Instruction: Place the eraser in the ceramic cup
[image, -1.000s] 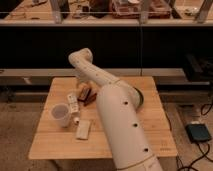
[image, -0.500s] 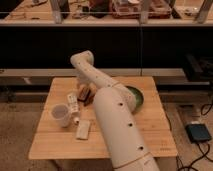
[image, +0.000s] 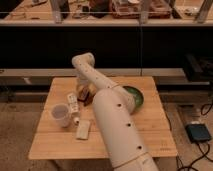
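Note:
The whitish ceramic cup (image: 61, 114) stands on the left part of the wooden table (image: 150, 125). My gripper (image: 83, 92) hangs down from the raised elbow (image: 82, 62) to the table surface, right and behind the cup. A small dark brown block with an orange tint, the eraser (image: 87, 96), lies right at the gripper; whether it is held cannot be told. The white arm crosses the middle of the table and hides what is behind it.
A shallow green bowl (image: 135, 98) sits right of the arm. A pale flat slab (image: 83, 129) lies in front of the cup. A small whitish object (image: 73, 103) lies between cup and gripper. A dark shelf runs behind the table.
The thick lower part of the arm has swung a little to the left. The gripper has moved down a little, by the dark block. The cup, slab and bowl have not moved.

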